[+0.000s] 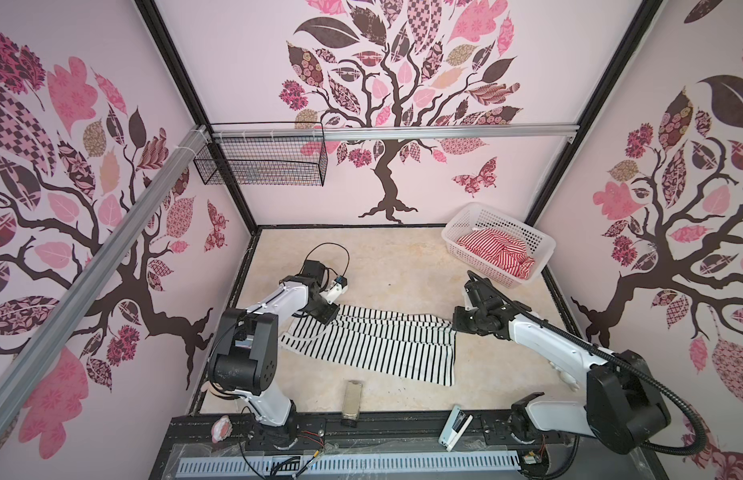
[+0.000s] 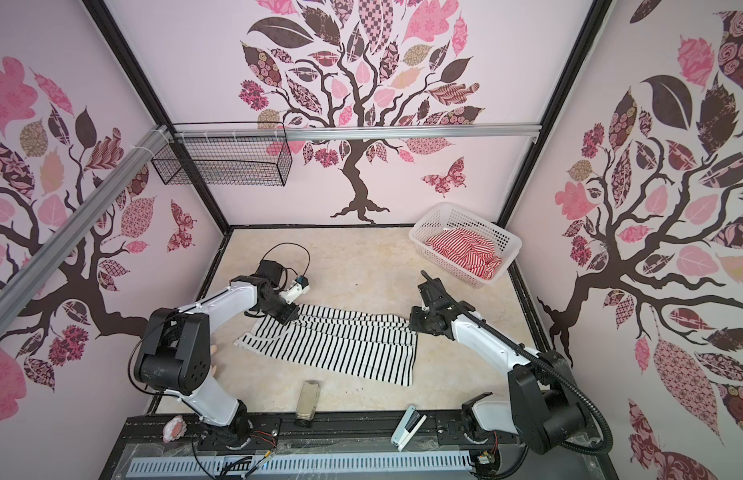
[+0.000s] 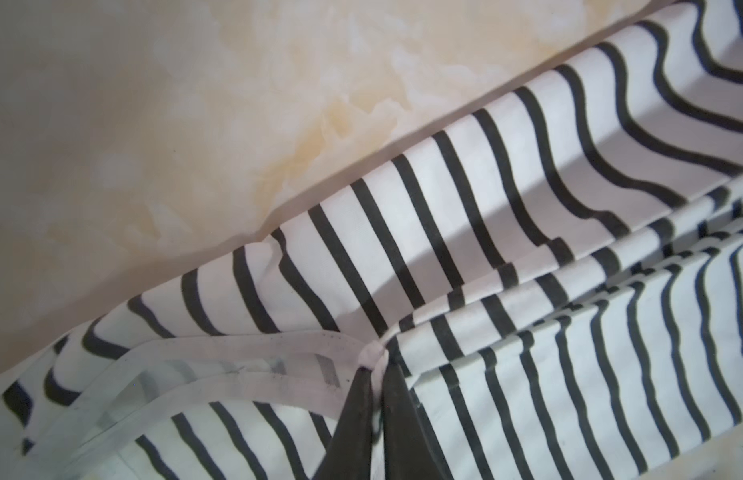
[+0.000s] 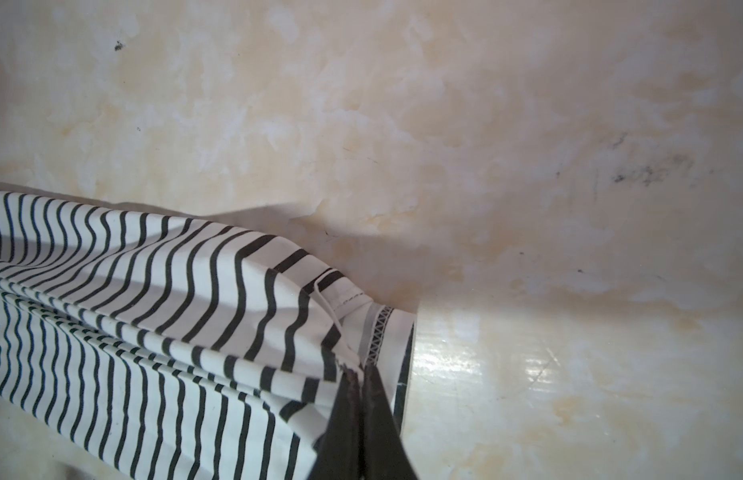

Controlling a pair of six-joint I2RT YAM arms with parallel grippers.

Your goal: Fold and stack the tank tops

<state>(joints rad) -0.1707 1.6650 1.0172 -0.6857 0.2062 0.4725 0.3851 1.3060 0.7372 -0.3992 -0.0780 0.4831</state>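
Ok so starting at the tips: the left gripper has its two dark fingers squeezed nearly together, with just a sliver of cloth between them. They're pinching the black-and-white tank top right where the white trim bunches into a little nub. Same story on the other side. The right gripper has its fingers pressed onto the stitched hem at a corner of that top, and the cloth fans away from the tips in soft folds. Stepping back, in both top views the top lies stretched left to right across the middle of the table. The left gripper is at its far-left corner and the right gripper at its far-right corner. The far edge between them is gathered into long ridges, while the near part lies flat on the marbled surface, with the stripes running near to far. The red-and-white tank top is crumpled inside the white basket in the far right corner, apart from both sets of fingers and not touching the striped one on the table.
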